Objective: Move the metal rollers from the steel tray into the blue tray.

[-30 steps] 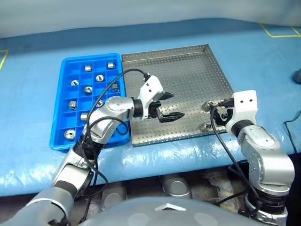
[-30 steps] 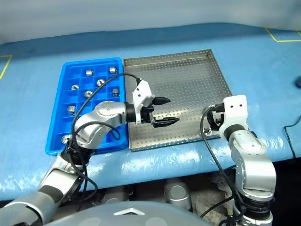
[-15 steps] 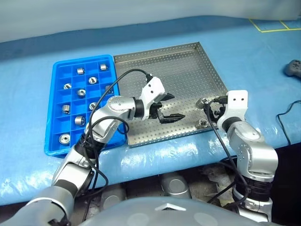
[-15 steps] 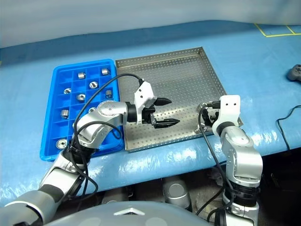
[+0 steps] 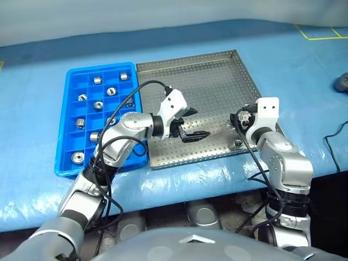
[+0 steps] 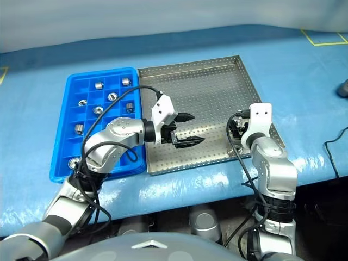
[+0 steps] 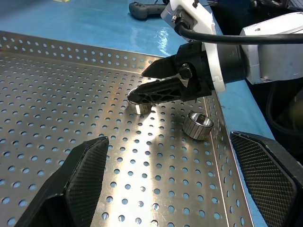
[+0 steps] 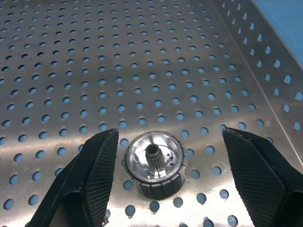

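Rollers remain in the steel tray [image 5: 212, 81]: one [image 8: 154, 164] stands on end between my right fingers [image 8: 92, 175], which are spread wide and not touching it, and another [image 7: 198, 126] lies just beside it near the tray's front rim. My left fingers [image 5: 197, 134] hang wide apart and empty over the tray's near middle. Other rollers [image 5: 111, 91] sit in compartments of the blue tray [image 5: 69, 81], which touches the steel tray's left edge on the blue-covered desk [image 5: 32, 136].

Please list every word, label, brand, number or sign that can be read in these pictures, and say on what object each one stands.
There is no readable text, number or brand.
Steel tray: only perforation holes, no marking.
Blue tray: no label visible.
Metal rollers: no engraving legible.
Yellow tape lines on the blue table cover: plain outlines, not characters.
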